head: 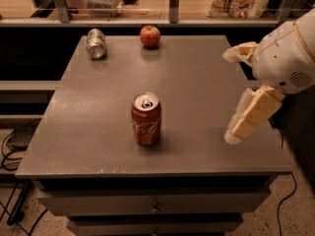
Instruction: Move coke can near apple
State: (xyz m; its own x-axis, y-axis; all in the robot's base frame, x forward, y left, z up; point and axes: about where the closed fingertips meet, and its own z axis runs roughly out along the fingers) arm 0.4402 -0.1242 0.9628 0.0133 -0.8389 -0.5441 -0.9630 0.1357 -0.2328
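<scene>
One coke can [146, 119] stands upright (tool [229, 96] hovers right of it).

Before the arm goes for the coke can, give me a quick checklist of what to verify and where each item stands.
1. Coke can upright on the table, towards its front: ok.
2. Hand open, over the table's right side, apart from the can: ok.
3. Space between hand and can free: ok.
4. Apple at the far edge, room beside it: ok.
5. Silver can lying left of the apple, off the straight route: ok.
6. Coke can full or empty: cannot tell.
</scene>
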